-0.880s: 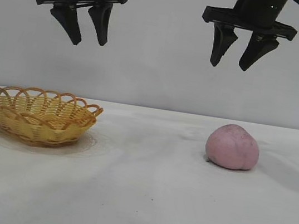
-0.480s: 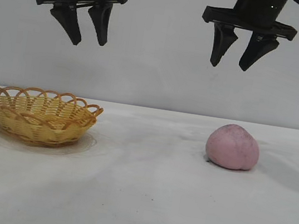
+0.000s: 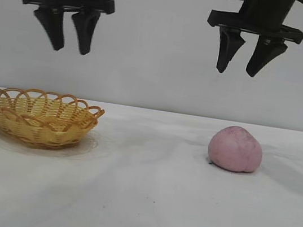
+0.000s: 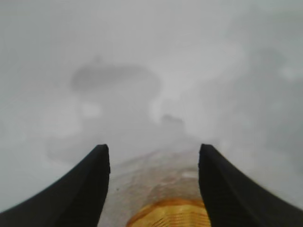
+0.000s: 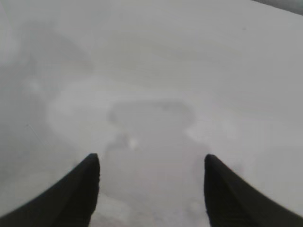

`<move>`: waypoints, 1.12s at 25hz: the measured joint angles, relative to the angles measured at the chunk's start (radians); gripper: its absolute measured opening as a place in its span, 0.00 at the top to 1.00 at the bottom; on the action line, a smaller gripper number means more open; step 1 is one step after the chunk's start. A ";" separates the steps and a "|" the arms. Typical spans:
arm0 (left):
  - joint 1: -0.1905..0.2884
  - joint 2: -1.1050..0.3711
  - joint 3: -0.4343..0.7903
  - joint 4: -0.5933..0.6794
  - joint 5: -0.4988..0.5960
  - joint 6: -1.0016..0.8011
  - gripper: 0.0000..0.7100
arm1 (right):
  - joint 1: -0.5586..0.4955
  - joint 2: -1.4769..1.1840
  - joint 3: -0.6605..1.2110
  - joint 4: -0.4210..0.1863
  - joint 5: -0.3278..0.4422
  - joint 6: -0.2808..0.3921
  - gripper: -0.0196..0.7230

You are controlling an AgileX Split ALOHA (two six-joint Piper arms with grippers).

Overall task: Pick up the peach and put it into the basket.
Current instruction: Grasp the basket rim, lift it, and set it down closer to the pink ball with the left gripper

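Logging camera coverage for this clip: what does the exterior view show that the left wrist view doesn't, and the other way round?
Only the exterior view shows the peach on the white table, the whole basket, and the right tool open high above the peach. Only the left wrist view looks down between the left tool's fingers at the table beyond the basket. Both show the left tool open above the basket, which appears in the wrist view as just a yellow edge.

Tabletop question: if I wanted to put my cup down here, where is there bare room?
The widest free patch of the white table lies between the shallow yellow wicker basket and the dusty pink rounded peach, and across the whole front strip. Nothing is crowded. Both open tools, left and right, hang high above, clear of the surface.
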 joint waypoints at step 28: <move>0.128 0.045 0.256 -0.246 0.064 0.318 0.91 | -0.025 -0.110 0.219 0.015 -0.080 -0.003 0.41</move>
